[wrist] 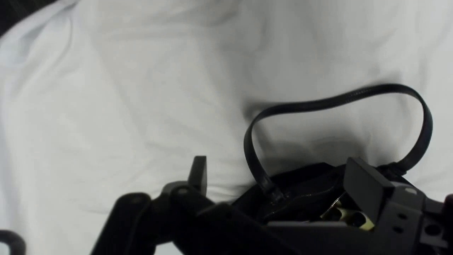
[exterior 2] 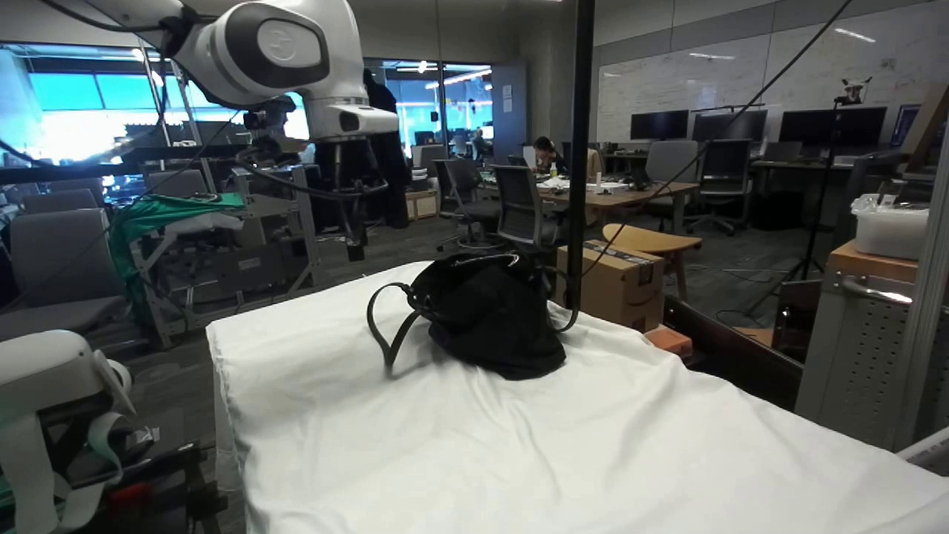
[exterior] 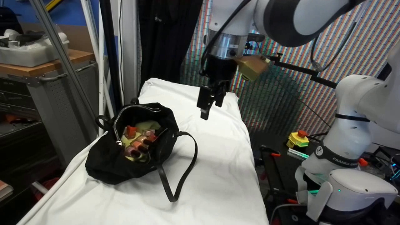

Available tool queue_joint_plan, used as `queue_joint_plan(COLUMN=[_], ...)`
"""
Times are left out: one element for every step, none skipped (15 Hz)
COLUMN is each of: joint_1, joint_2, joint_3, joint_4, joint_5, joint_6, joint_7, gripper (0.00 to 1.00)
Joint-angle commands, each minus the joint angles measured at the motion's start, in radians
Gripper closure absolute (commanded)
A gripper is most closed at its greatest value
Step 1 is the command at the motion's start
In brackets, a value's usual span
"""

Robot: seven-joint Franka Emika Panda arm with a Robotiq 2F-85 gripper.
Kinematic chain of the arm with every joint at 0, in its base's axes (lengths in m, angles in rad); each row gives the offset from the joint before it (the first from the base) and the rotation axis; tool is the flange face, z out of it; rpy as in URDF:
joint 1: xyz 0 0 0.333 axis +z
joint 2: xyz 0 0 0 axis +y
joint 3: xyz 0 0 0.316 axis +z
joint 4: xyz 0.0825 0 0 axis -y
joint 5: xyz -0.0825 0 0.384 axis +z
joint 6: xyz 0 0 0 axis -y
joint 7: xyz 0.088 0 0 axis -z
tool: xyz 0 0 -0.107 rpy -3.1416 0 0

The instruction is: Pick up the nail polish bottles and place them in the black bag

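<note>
Your black, two-fingered tool (wrist: 277, 173) hangs in the air over a surface draped in wrinkled white cloth (exterior: 218, 178), its fingers spread wide with nothing between them. Below it and off to one side, the nearer of two looped black straps (wrist: 336, 101) curves out across the cloth. It belongs to the soft black fabric handbag (exterior: 109, 165), which sits slumped with its mouth gaping. In the wrist view one finger overlaps the bag, but an exterior view shows you the tool higher up and well apart from it. Inside, against the yellow-green lining (exterior: 147, 125), lie the tiny nail polish bottles with red, orange and pale pink bodies and dark caps (exterior: 137, 144), heaped together.

So the placing looks done: every bottle you can make out is in the bag, and you probably have only to withdraw. Whether another is tucked out of sight, you cannot tell.

You have one tool, one bag, two straps and at least four bottles; they overlap, so the exact number is uncertain.
</note>
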Motion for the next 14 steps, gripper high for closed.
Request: queue_joint_plan(joint_1=[-0.053,-0.064,-0.074,-0.084,-0.093,-0.101,-0.108,-0.116,-0.122,-0.129,-0.134,-0.138,-0.142,-0.144], joint_2=[-0.21,-0.25,-0.285,-0.32,-0.348,-0.375,-0.399,-0.424,-0.448,-0.472,-0.494,-0.416,-0.436,-0.452], joint_3=[0.052,0.061,0.071,0.08,0.089,0.096,0.104,0.112,0.118,0.124,0.127,0.137,0.141,0.142], joint_4=[-0.199,-0.235,-0.269,-0.299,-0.329,-0.354,-0.381,-0.405,-0.43,-0.457,-0.48,-0.412,-0.434,-0.449], joint_5=[0.029,0.029,0.023,0.018,0.014,0.011,0.01,0.007,0.009,0.01,0.015,0.035,0.036,0.037], joint_6=[0.056,0.072,0.09,0.114,0.139,0.158,0.181,0.198,0.221,0.243,0.26,0.205,0.22,0.227], joint_7=[0.022,0.02,0.011,0.005,-0.003,-0.013,-0.016,-0.026,-0.029,-0.034,-0.041,-0.032,-0.037,-0.04], gripper=[0.0,0.0,0.0,0.0,0.0,0.0,0.0,0.0,0.0,0.0,0.0,0.0,0.0,0.0])
